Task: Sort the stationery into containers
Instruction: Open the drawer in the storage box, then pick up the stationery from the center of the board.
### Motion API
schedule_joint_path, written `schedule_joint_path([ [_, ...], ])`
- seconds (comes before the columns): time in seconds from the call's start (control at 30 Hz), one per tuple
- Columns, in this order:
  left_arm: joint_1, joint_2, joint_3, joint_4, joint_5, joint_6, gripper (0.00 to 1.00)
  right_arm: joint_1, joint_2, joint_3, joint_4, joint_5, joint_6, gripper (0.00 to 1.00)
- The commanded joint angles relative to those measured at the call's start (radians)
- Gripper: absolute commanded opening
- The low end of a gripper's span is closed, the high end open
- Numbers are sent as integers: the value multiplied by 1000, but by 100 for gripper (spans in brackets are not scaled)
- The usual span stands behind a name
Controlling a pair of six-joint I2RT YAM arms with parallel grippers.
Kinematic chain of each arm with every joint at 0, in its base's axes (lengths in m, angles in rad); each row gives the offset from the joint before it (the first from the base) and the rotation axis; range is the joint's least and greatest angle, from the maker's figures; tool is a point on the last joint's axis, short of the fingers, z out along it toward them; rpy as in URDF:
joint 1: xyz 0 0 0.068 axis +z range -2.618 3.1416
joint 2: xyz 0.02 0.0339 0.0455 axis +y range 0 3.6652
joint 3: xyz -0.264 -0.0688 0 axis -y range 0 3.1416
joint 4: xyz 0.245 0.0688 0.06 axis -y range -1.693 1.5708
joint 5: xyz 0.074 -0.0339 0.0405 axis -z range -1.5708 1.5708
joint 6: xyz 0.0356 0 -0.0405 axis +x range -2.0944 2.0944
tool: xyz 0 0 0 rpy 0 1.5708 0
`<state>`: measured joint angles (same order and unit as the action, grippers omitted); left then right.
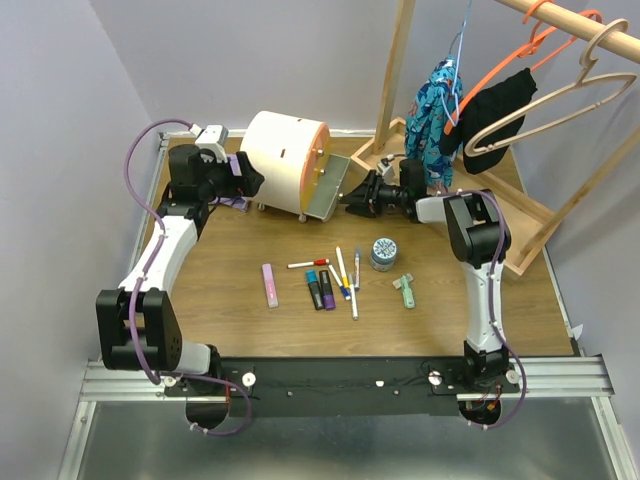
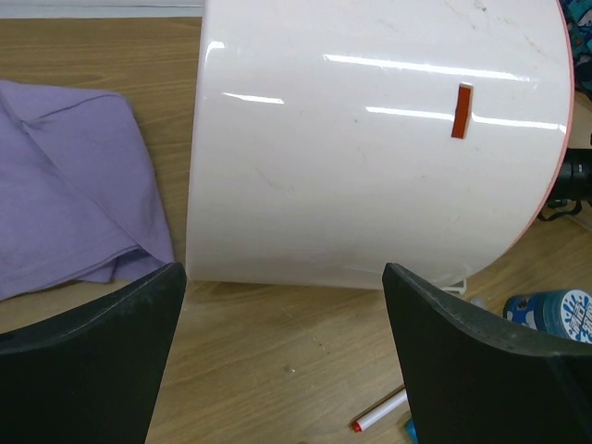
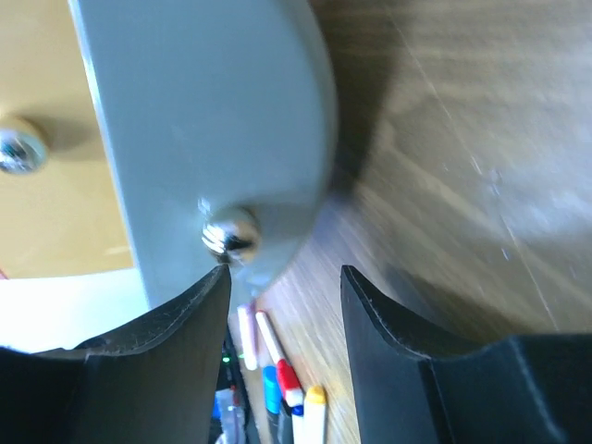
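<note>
1. Purple cloth (image 2: 65, 185): crumpled, left side of left wrist view.
2. Wood rack (image 1: 395, 70): upper right, top view.
3. Blue garment (image 1: 437, 110) & black garment (image 1: 497, 105) hang from it.
4. Orange hanger (image 1: 522, 52), beige hanger (image 1: 583, 55): top right.
5. Wood table (image 1: 240, 330).

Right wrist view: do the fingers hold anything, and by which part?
Nothing is held. The fingers of the right gripper are open; the small silver knob of the grey drawer front sits just beyond one fingertip, not between them.
</note>
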<state>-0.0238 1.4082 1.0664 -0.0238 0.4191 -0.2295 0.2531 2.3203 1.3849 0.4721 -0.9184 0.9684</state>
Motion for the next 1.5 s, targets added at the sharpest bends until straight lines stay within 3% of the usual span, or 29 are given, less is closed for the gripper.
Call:
schedule_joint_path([
  [0.0,-2,-69,-45,19,3,2,97,-11,-59,-96,-191,64,-85,59],
  [0.27,-2,-132,-103,55,17,-14,98,-9,-177,-225,-279,102,-206,59],
  [0.6,-2,-239,-173,33,9,19,98,90,-292,-153,-529,210,-647,59],
  [0.83,-1,-339,-240,36,7,2,98,179,-462,-191,-593,360,-704,58],
  [1.13,-2,-505,-359,-40,-11,-70,95,276,-723,-306,-832,536,-859,58],
  [1.3,-2,-580,-398,-185,-34,-148,91,281,-910,-392,-869,717,-857,57],
  [1.47,-2,-603,-393,-255,-36,-120,90,214,-1053,-420,-1079,898,-884,57],
])
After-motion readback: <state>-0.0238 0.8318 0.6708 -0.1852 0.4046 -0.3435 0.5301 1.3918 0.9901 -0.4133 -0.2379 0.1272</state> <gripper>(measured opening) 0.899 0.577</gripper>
